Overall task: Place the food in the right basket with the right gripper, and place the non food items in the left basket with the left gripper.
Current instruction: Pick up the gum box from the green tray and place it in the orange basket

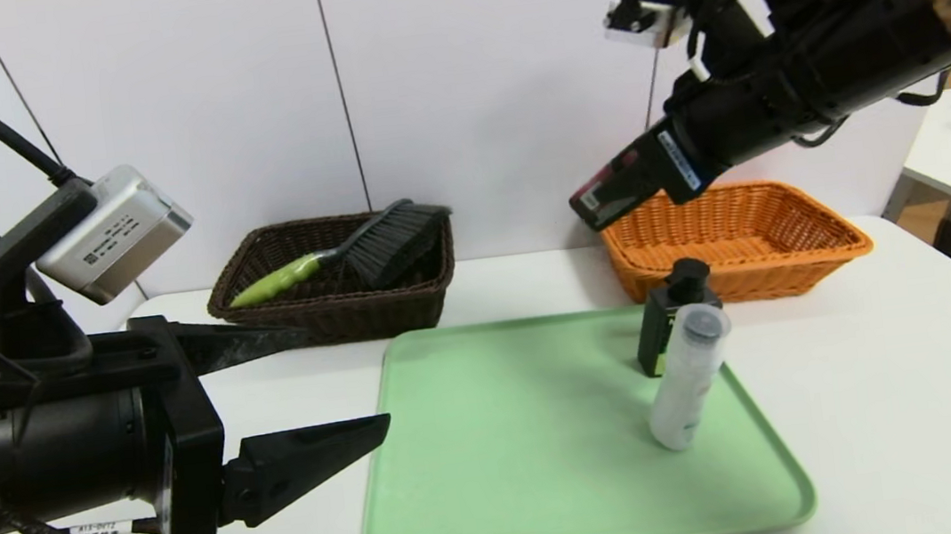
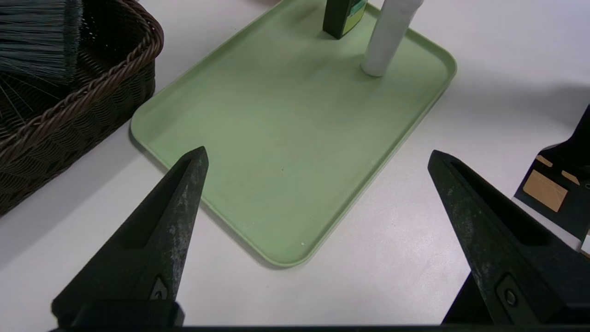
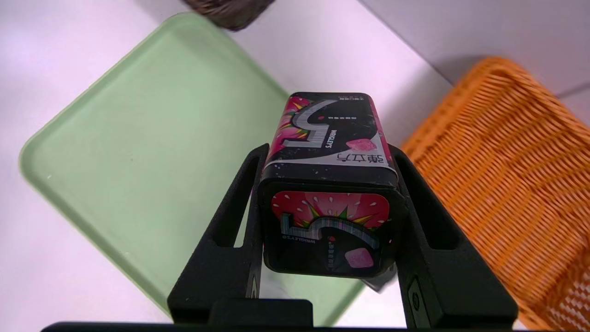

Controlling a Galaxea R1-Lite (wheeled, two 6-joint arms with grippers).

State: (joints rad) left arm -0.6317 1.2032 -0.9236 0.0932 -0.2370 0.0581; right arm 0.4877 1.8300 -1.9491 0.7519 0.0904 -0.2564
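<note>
Because your right gripper [image 3: 329, 184] is closed around the food packet [image 3: 327, 216], a black box with pink strawberry graphics, treat the carry as the step in hand. The packet is in the air, above the near left side of the orange basket [image 1: 743, 261] at the far right. Bring it farther right, over the middle of the weave, then lower it below the rim before you let go, so that it does not clip the edge or tumble. Keep the arm high of the dark pump bottle [image 1: 655, 332] and the white bottle [image 1: 687, 382], both upright on the right side of the green tray [image 1: 539, 434]. At the near left, your left gripper [image 1: 349, 375] is open and empty; the brown basket [image 1: 338, 318], far left, holds the green-handled brush [image 1: 396, 240].
</note>
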